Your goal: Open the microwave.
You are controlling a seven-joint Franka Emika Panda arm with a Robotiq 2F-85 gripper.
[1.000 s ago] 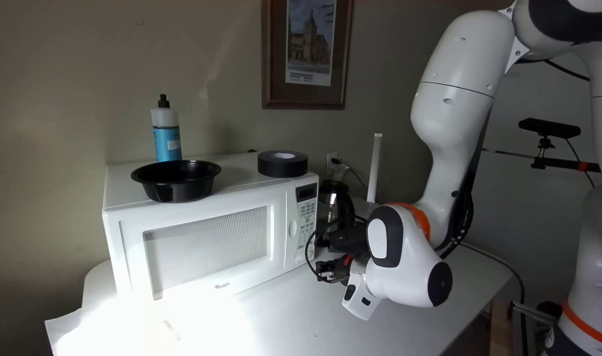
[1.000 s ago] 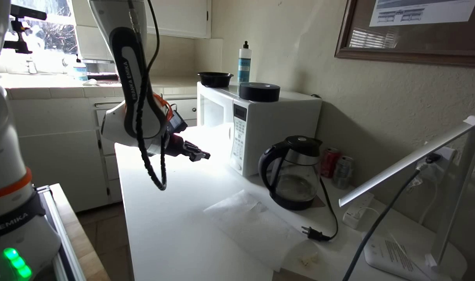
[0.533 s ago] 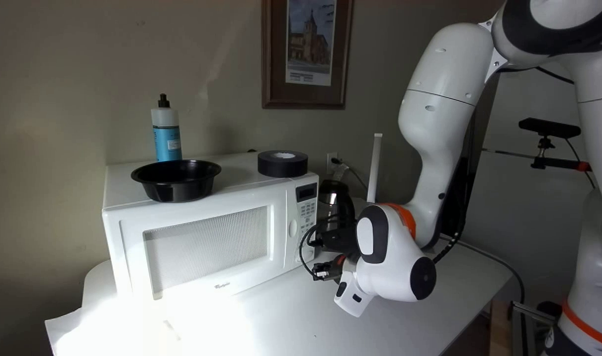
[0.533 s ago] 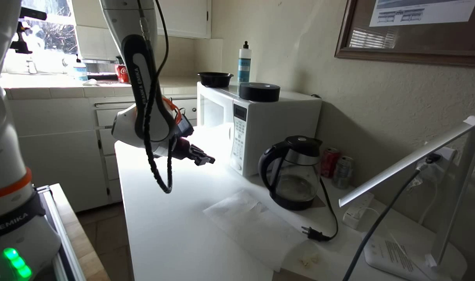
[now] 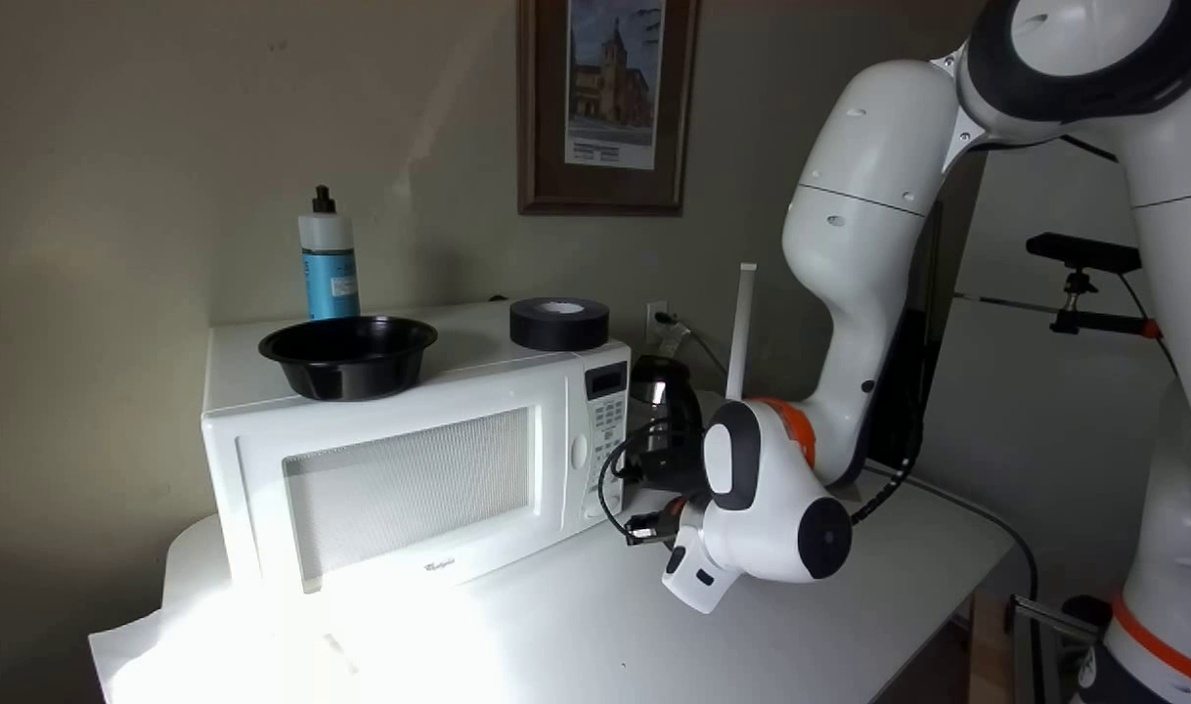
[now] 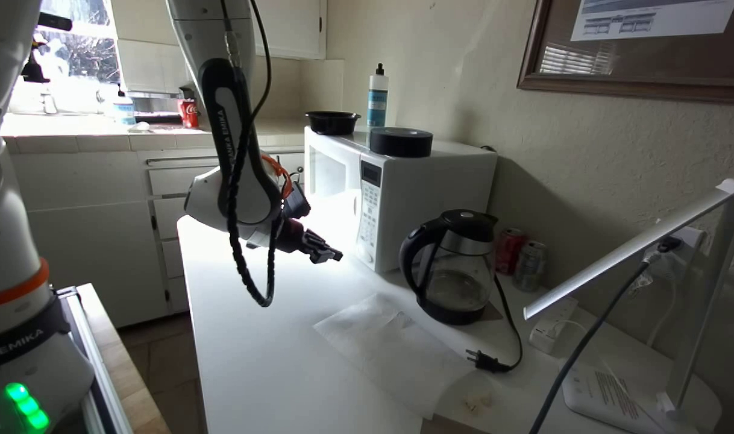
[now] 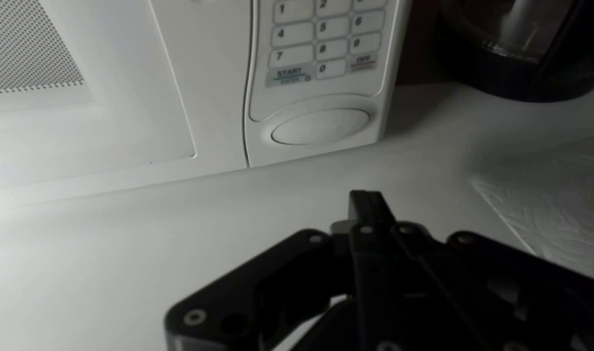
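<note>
The white microwave stands on the table with its door shut, and it shows in both exterior views. In the wrist view its control panel fills the upper middle, with number keys above a large oval button at the lower right of the front. My gripper is shut and empty, its fingertips pressed together. It points at the table just in front of the panel's lower edge, apart from the microwave. In the exterior views the gripper is low, before the panel's lower corner.
A black bowl, a soap bottle and a tape roll stand on the microwave. A kettle stands beside it on the panel side. A paper towel and a lamp are on the table.
The arm has moved closer to the microwave; in an exterior view the gripper has gone right and slightly down towards the control panel. The microwave has not moved.
</note>
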